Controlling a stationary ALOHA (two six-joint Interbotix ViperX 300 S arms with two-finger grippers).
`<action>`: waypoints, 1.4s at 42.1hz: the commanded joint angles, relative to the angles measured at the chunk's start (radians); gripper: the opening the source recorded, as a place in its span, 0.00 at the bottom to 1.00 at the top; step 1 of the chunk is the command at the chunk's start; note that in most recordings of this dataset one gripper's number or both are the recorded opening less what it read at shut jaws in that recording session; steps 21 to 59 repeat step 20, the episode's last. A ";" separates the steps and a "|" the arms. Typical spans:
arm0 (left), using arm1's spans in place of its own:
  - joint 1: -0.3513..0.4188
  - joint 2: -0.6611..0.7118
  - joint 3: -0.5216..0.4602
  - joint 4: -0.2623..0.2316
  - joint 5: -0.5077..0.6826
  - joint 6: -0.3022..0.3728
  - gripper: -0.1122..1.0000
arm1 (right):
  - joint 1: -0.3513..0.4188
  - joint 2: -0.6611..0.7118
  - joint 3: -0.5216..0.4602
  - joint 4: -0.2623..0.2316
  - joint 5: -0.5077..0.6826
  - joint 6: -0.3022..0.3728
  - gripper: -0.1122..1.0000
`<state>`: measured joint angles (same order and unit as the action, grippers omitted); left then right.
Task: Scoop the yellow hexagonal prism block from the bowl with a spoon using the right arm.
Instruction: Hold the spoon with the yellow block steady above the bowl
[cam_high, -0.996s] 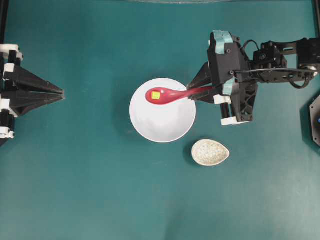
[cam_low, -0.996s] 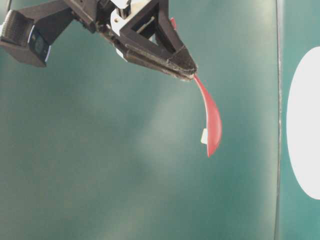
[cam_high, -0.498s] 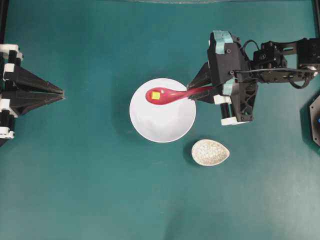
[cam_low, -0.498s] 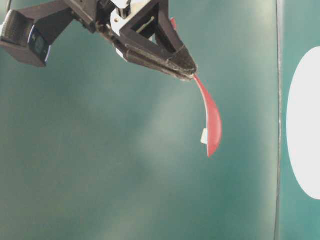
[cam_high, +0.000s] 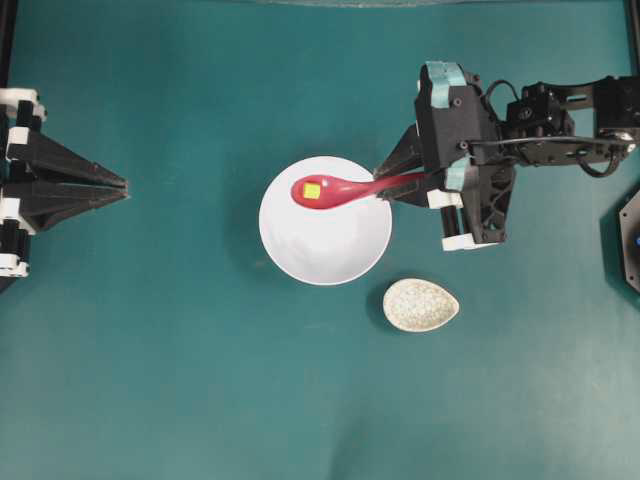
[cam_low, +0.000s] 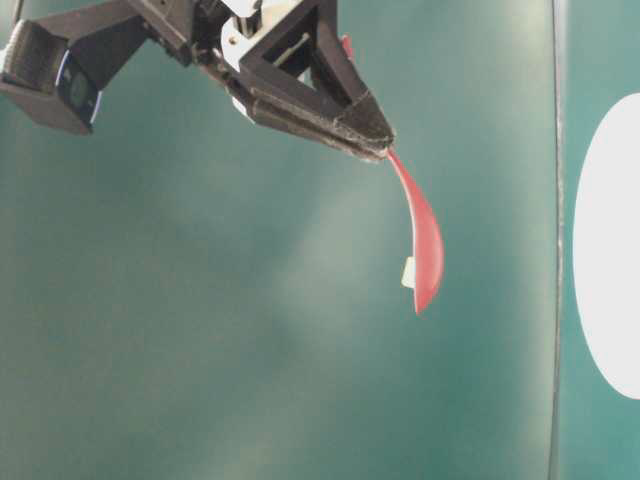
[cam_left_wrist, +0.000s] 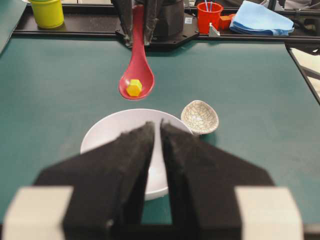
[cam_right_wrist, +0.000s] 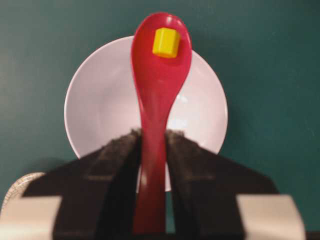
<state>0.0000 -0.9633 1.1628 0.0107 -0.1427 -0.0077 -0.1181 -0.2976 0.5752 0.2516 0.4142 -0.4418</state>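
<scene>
Bright, even light falls from above on the teal worktop (cam_high: 160, 380), leaving only a soft shadow left of the white bowl (cam_high: 325, 245). The table-level view is hazy with pale glare. Both wrist views blur their near jaws; the spoon (cam_right_wrist: 159, 75) shines glossy.

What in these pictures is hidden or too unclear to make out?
- Spoon handle end: hidden between the right gripper's jaws in the right wrist view.
- Bowl: cut off by the right edge in the table-level view, blurred.
- Yellow block: there only a pale sliver behind the scoop's rim.
- Spoon rest: cut off at the lower-left corner of the right wrist view.
- Left gripper: its arm cut off by the overhead view's left edge.
</scene>
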 joint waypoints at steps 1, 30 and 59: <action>0.000 0.003 -0.028 0.003 -0.005 0.002 0.23 | 0.002 -0.025 -0.011 0.000 -0.003 -0.002 0.32; -0.002 0.000 -0.028 0.003 -0.009 -0.002 0.23 | 0.003 -0.025 -0.011 0.000 0.008 -0.003 0.32; -0.002 0.000 -0.028 0.003 -0.009 -0.002 0.23 | 0.003 -0.025 -0.011 0.000 0.008 -0.003 0.32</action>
